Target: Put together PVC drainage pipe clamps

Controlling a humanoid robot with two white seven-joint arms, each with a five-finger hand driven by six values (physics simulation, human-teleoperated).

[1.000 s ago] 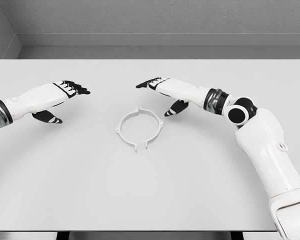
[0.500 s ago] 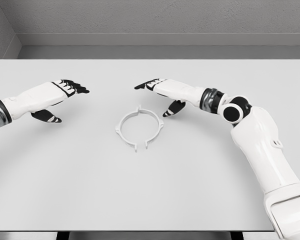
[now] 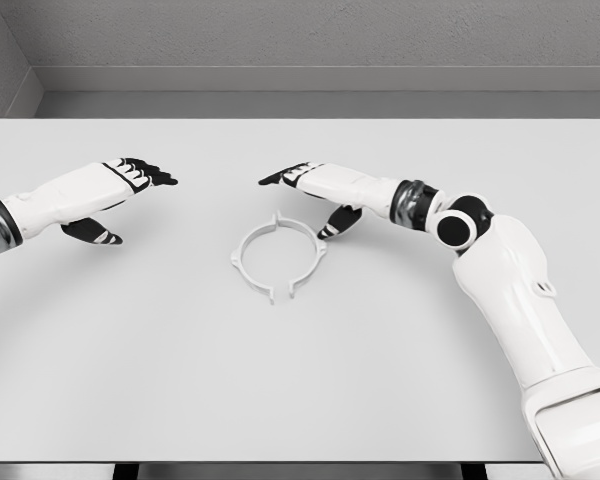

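Observation:
A white ring-shaped pipe clamp [image 3: 279, 257] lies flat near the middle of the white table [image 3: 300, 380]; it looks like two half rings set together, with small tabs at front and back. My right hand [image 3: 302, 200] hovers just behind and right of the clamp, open, its fingers stretched left and the thumb pointing down toward the ring's far right edge. It holds nothing. My left hand [image 3: 120, 200] floats over the left part of the table, well away from the clamp, open and empty.
A grey wall [image 3: 300, 40] runs behind the table's far edge. The right arm's elbow [image 3: 455, 228] and forearm cross the right half of the table.
The right hand has slid a little to the left, nearer the clamp's back edge, and its elbow has followed. The left hand and the clamp have stayed put.

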